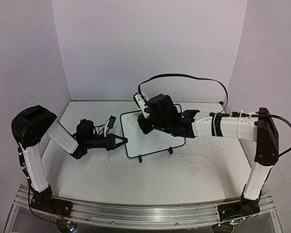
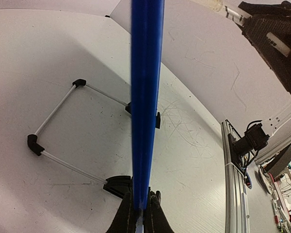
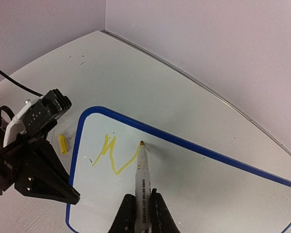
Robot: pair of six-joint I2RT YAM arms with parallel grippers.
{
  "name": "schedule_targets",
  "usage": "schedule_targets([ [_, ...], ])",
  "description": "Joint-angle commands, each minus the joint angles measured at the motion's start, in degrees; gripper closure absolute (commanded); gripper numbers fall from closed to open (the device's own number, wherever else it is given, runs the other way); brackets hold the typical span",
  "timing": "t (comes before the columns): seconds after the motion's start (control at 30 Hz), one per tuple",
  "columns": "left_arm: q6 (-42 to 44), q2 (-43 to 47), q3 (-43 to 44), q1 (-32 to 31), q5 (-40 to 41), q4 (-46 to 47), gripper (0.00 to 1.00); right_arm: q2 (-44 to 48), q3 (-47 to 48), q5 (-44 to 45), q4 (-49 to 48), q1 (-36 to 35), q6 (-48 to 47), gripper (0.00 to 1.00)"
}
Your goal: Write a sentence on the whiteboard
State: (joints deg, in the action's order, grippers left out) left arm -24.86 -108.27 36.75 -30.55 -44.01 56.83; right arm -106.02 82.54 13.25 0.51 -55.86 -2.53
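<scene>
The whiteboard (image 1: 157,143), white with a blue frame (image 3: 184,142), stands tilted on black feet (image 1: 140,158) mid-table. My left gripper (image 1: 122,142) is shut on its left edge; in the left wrist view that blue edge (image 2: 146,97) runs up from between the jaws (image 2: 144,213). My right gripper (image 3: 141,200) is shut on a white marker (image 3: 142,170) whose tip touches the board near its top edge. Of the sentence, one yellow N-shaped stroke (image 3: 108,153) shows at the board's upper left, ending at the tip. In the top view the right wrist (image 1: 160,114) hides the marker.
A small yellow cap (image 3: 63,143) lies on the table just left of the board. Grey scribble marks (image 1: 199,162) cover the tabletop to the right. The board's wire stand (image 2: 53,121) reaches behind it. An aluminium rail (image 1: 145,213) runs along the near edge.
</scene>
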Motion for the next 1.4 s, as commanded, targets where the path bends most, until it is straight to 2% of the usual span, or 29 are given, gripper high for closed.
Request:
schedule_targets([
  [0.0,1.2,1.7,0.9,0.0,-0.5,-1.7,1.00,0.6,0.9,-0.7,-0.5,0.9,-0.2,1.00],
  [0.13,1.2,1.9,0.9,0.0,-0.2,-1.8,1.00,8.5,-4.8,-5.3,-2.2,0.2,1.2,1.00],
  [0.23,1.3,1.7,1.0,0.0,0.0,-1.9,1.00,10.5,-8.1,-8.0,-2.9,0.2,1.6,1.00],
  [0.4,1.0,1.7,1.2,0.0,0.2,-1.9,1.00,8.9,-9.6,-7.3,-3.0,0.3,1.3,1.00],
  [0.8,1.0,2.0,1.0,0.0,0.4,-2.3,1.00,3.8,-5.8,-6.2,-3.1,0.5,0.7,1.00],
  [1.37,1.4,2.3,0.9,0.0,0.2,-2.6,1.00,3.1,-5.1,-3.9,-3.9,0.9,0.9,1.00],
])
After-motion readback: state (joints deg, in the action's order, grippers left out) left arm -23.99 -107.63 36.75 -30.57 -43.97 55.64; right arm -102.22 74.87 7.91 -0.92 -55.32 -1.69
